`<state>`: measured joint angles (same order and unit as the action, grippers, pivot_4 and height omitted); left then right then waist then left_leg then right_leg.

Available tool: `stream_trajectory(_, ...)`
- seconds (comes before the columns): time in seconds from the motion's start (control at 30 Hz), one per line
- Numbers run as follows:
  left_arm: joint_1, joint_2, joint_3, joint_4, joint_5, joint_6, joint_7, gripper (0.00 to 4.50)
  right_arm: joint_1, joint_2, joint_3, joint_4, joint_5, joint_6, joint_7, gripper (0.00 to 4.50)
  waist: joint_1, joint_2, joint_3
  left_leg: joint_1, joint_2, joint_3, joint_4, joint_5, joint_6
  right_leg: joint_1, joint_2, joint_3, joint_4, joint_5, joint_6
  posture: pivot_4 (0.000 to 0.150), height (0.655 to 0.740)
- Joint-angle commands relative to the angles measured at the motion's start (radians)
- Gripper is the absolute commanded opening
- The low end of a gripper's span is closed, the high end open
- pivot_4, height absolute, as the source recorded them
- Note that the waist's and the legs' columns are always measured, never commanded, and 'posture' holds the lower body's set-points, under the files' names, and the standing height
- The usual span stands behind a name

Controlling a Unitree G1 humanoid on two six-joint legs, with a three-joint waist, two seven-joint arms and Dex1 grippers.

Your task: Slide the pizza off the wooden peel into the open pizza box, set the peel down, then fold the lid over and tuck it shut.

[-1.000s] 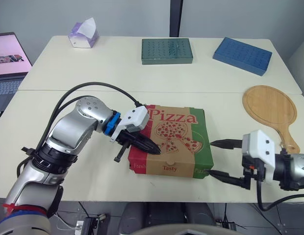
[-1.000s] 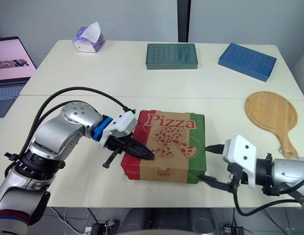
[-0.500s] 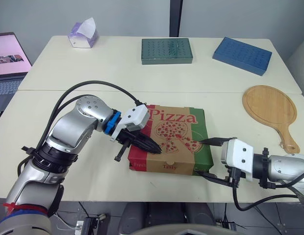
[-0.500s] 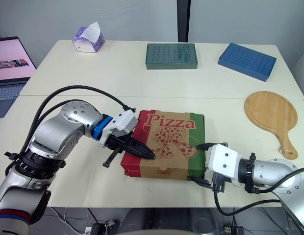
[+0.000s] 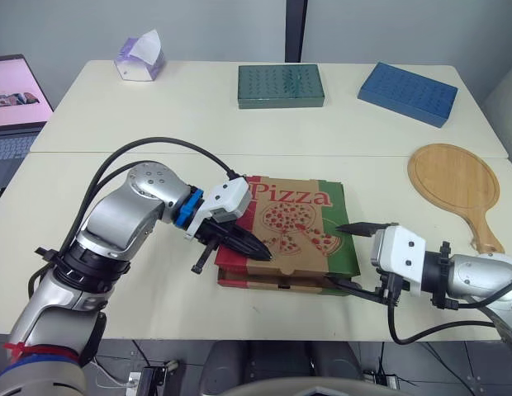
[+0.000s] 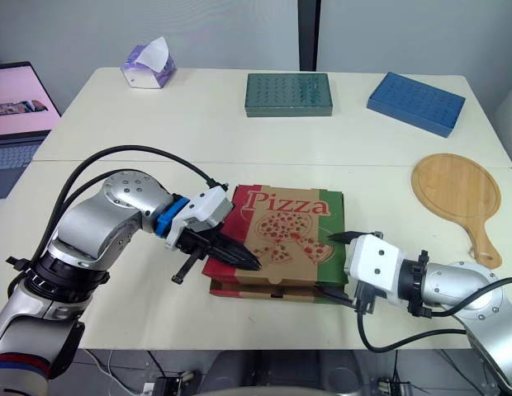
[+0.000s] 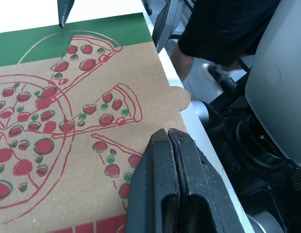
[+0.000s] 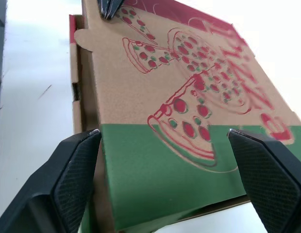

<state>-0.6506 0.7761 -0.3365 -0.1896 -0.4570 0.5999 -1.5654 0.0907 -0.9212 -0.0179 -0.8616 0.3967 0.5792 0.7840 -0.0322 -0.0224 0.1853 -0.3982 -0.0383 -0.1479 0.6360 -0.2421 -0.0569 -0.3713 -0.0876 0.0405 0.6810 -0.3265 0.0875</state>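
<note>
The pizza box (image 5: 293, 227) lies near the table's front edge with its printed lid (image 7: 68, 111) facing up. My left gripper (image 5: 264, 254) is shut, and its tips (image 7: 168, 133) rest on the lid's front left part. My right gripper (image 5: 336, 254) is open around the box's front right corner (image 8: 155, 160). One of its fingers (image 5: 359, 227) is over the green stripe and the other is low at the front. The round wooden peel (image 5: 454, 186) lies flat on the table to the right, with no pizza on it.
At the back of the table are a tissue box (image 5: 140, 56), a green tray (image 5: 281, 86) and a blue tray (image 5: 408, 93). A laptop (image 5: 12, 107) stands at the far left. A person's legs (image 7: 223, 29) show beyond the table's front edge.
My right gripper has moved left from beside the box to straddle its front right corner. The printed front flap no longer faces out; the box front is now a thin edge. The left gripper has stayed put.
</note>
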Motion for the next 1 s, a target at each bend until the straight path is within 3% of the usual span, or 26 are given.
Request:
stream_trajectory(0.03, 0.009, 0.020, 0.003, -0.031, 0.007, -0.024, -0.012, 0.00, 0.016, -0.013, -0.010, -0.030, -0.013, -0.005, 0.002, 4.47, 0.000, 0.000, 0.000, 0.000, 0.000, 0.000, 0.000, 0.000, 0.000, 0.000, 0.000, 0.000, 0.000, 0.000, 0.000, 0.150, 0.7400)
stream_trajectory(0.37, 0.033, 0.024, -0.023, -0.017, 0.056, -0.078, -0.005, 0.00, 0.070, -0.014, -0.010, -0.029, -0.067, -0.039, 0.001, 4.47, 0.000, 0.000, 0.000, 0.000, 0.000, 0.000, 0.000, 0.000, 0.000, 0.000, 0.000, 0.000, 0.000, 0.000, 0.000, 0.150, 0.7400)
stream_trajectory(0.53, 0.035, 0.025, -0.027, -0.007, 0.066, -0.093, -0.004, 0.00, 0.079, -0.005, -0.113, -0.050, 0.053, 0.013, 0.028, 4.47, 0.000, 0.000, 0.000, 0.000, 0.000, 0.000, 0.000, 0.000, 0.000, 0.001, 0.000, 0.000, 0.000, 0.000, 0.000, 0.150, 0.7400)
stream_trajectory(0.67, 0.039, 0.024, -0.028, -0.007, 0.067, -0.099, -0.002, 0.00, 0.067, -0.001, -0.215, -0.073, 0.233, 0.104, 0.033, 4.47, 0.000, 0.000, 0.000, 0.000, 0.000, 0.000, 0.000, 0.000, 0.000, 0.001, 0.000, 0.000, 0.000, 0.000, 0.000, 0.150, 0.7400)
stream_trajectory(0.83, 0.035, 0.019, -0.027, -0.007, 0.061, -0.092, 0.001, 0.00, 0.066, -0.036, -0.155, -0.092, 0.195, 0.093, 0.036, 4.47, 0.000, 0.000, 0.000, 0.001, 0.000, 0.000, 0.000, 0.000, 0.000, 0.001, 0.000, 0.000, 0.000, 0.000, 0.000, 0.150, 0.7400)
stream_trajectory(1.0, 0.033, 0.015, -0.026, -0.010, 0.057, -0.086, 0.002, 0.00, 0.000, -0.036, 0.014, -0.049, 0.004, 0.009, -0.016, 4.47, 0.000, 0.001, 0.000, 0.001, 0.000, 0.000, 0.000, 0.000, 0.000, 0.001, 0.000, 0.000, 0.000, 0.000, 0.000, 0.150, 0.7400)
